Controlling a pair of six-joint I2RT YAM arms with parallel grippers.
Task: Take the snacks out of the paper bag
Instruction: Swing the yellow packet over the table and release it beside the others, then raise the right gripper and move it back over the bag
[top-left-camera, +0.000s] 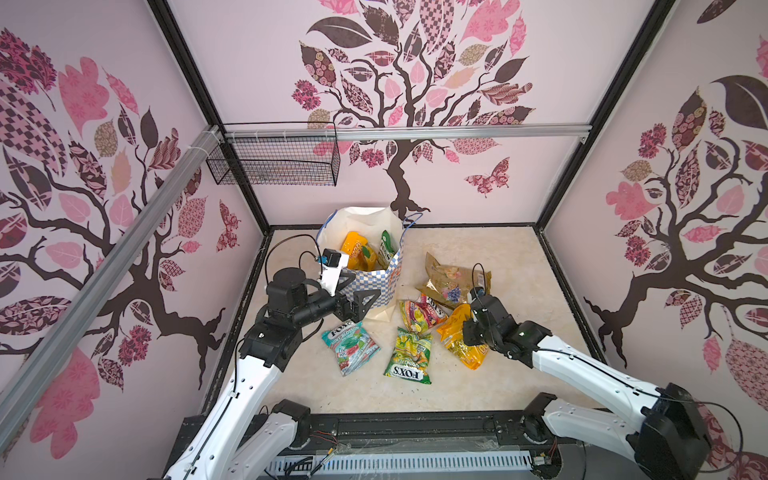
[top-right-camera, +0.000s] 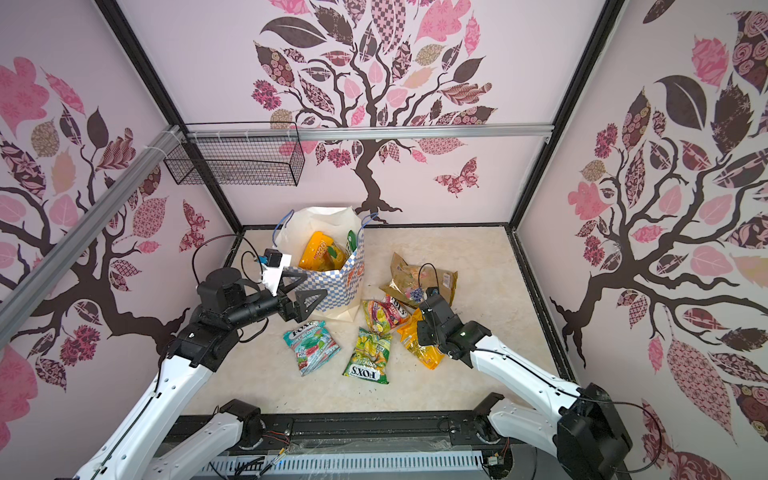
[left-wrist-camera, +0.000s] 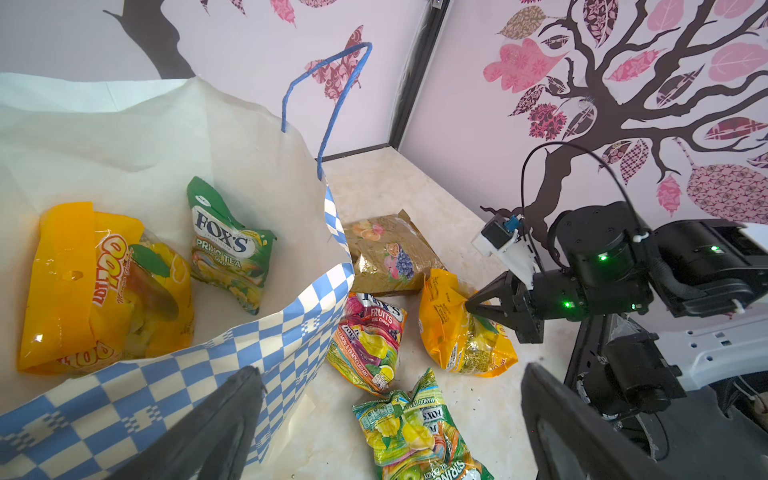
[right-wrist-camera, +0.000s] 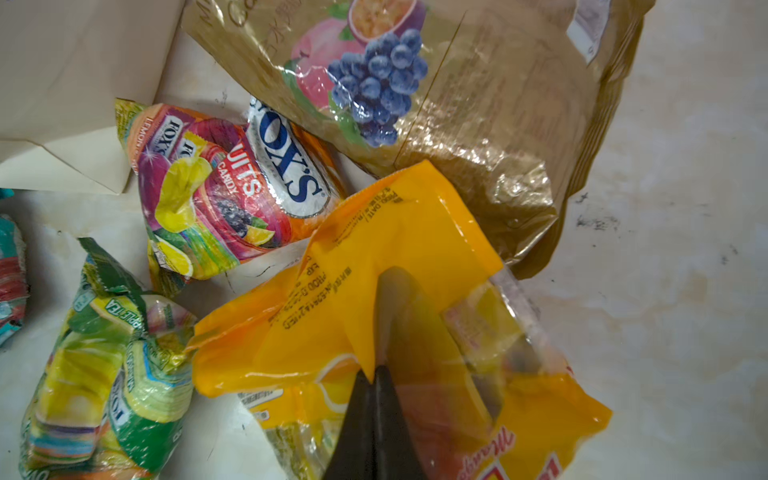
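While the right gripper (right-wrist-camera: 374, 369) is pinching a fold of the yellow-orange packet (top-left-camera: 459, 343), fingers pressed together on the thin film, the packet's body is lying on the table (top-left-camera: 498, 390), at 4 o'clock from the paper bag (top-left-camera: 388, 282) in a top view. This is looking like a set-down. The clean way is opening the fingers fully and lifting straight up, since crinkly film is likely to cling and drag. The gold-brown packet (right-wrist-camera: 478, 124) is lying just beside it at 12 o'clock and the orange-pink packet (right-wrist-camera: 224, 195) at 10 o'clock, so a sideways pull is risking a shove to both.

The left gripper (top-left-camera: 363, 286) is hovering with fingers spread wide at the bag's 7 o'clock side, close to the checked wall and well placed for steadying it. Inside the bag, 2 snacks are waiting: a second yellow-orange packet (left-wrist-camera: 104, 286) and a green FOX'S packet (left-wrist-camera: 228, 253).

Whether a left finger is touching the wall, I cannot tell. Those 2 packets are hiding the bag's floor, so anything deeper is going unseen. In both top views the right wrist is covering its own fingertips.
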